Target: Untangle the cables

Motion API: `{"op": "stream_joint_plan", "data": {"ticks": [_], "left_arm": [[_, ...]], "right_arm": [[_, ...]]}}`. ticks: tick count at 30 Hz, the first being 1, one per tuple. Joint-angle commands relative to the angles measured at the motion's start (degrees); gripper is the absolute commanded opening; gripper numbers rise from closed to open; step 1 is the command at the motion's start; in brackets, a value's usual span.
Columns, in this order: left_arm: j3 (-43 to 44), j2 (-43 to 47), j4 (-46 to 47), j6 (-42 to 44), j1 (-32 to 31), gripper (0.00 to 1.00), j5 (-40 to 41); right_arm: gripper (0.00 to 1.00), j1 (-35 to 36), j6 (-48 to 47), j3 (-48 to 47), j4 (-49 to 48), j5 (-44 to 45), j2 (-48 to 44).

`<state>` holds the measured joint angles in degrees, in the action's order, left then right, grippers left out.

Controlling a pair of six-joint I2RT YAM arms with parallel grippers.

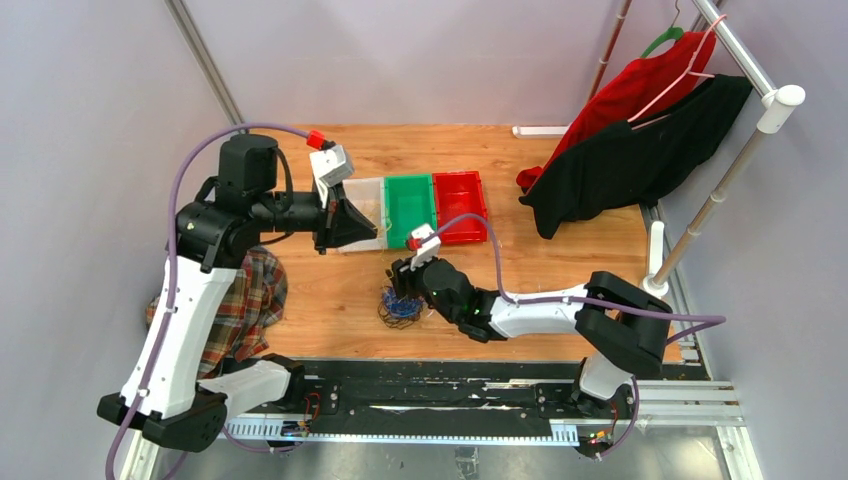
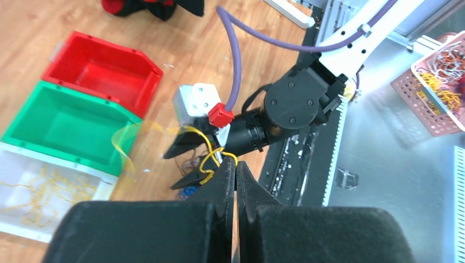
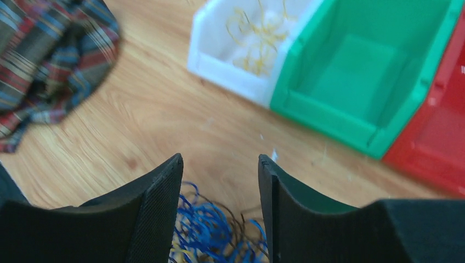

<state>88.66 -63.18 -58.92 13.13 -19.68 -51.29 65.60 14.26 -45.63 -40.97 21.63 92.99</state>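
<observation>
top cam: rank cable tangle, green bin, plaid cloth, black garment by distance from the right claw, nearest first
From the right claw, in the top view:
1. cable tangle: right at the claw's tips, on the near side.
2. green bin: just beyond the claw, middle of the bin row.
3. plaid cloth: well off to the left.
4. black garment: hanging at the back right, farthest.

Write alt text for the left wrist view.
The shut left gripper pinches a yellow wire at its tips. Beyond, the right gripper hangs open over the cable tangle. Along the left: red bin, green bin, white bin.
</observation>
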Motion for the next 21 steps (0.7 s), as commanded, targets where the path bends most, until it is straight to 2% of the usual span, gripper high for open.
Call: {"op": "stream_joint_plan", "data": {"ticks": [1,8,14,17,21], "left_arm": [[5.7,-0.2,-1.0,1.8,-0.4,0.01,2.6],[14.7,-0.9,-1.2,4.4,-0.4,0.00,8.6],[22.7,-1.2,-1.9,8.8,-0.4,0.00,14.5],[22.0,-1.0,-1.9,7.9,-0.4,0.00,14.2],[18.8,-0.5,-1.9,7.1,-0.4,0.00,13.1]], "right_arm": [[0.52,0.4,3.8,5.4,-2.3,4.5,-0.2],[0.50,-0.4,6.5,11.8,-2.4,8.3,-0.5],[0.47,-3.8,11.2,15.5,-2.4,6.3,2.9],[0.48,-3.9,9.7,16.5,-4.1,6.4,0.3],[0.55,-3.1,4.1,14.4,-2.3,4.7,-8.7]]}}
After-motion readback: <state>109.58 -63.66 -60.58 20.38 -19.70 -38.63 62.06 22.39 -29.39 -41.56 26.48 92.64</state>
